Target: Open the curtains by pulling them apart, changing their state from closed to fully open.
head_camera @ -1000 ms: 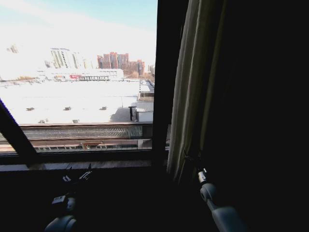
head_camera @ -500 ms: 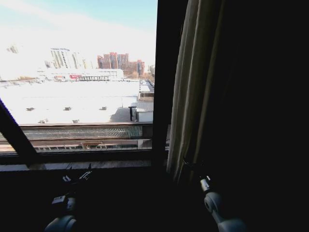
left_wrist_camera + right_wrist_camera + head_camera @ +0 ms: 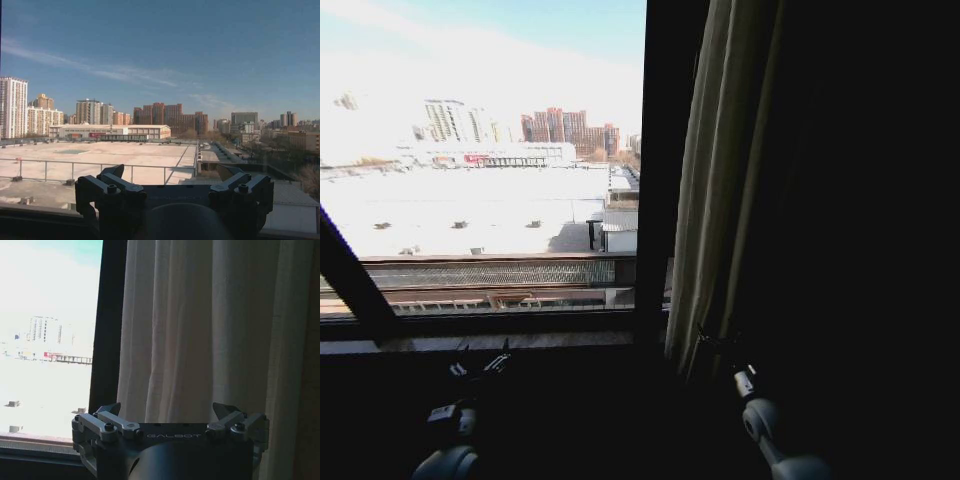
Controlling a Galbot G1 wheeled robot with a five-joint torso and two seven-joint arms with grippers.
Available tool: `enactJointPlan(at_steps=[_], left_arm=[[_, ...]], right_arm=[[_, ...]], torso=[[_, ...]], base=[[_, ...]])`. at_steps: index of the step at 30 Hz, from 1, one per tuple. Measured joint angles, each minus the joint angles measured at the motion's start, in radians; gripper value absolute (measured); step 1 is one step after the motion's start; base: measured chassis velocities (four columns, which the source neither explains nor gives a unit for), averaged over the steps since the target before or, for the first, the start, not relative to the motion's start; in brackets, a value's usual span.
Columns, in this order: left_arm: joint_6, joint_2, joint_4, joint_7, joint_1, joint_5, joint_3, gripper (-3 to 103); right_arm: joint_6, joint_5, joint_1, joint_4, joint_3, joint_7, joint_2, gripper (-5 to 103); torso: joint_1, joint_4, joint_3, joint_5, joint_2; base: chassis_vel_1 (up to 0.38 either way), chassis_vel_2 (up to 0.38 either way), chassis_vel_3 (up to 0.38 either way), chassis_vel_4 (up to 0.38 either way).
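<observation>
The right claw point(image 3: 169, 412) is spread and empty, just short of the curtain point(image 3: 200, 330); over the last second it has drawn back and down a little from the folds. The curtain is bunched at the right side of the window point(image 3: 480, 180), glass bare. The left claw point(image 3: 170, 175), also spread, idles low by the sill point(image 3: 500, 342). Likely the pull is done.

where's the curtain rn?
Head view: curtain bunched right of the dark window frame, directly above the right gripper.
</observation>
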Motion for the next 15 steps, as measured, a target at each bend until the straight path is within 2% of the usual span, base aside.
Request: enactJointPlan(at_steps=[15], left_arm=[[0.000, 0.000, 0.000, 0.000, 0.000, 0.000, 0.000, 100]], right_arm=[[0.000, -0.001, 0.001, -0.002, -0.001, 0.002, 0.001, 100]], torso=[[0.000, 0.0000, 0.000, 0.0000, 0.000]], base=[[0.000, 0.000, 0.000, 0.000]])
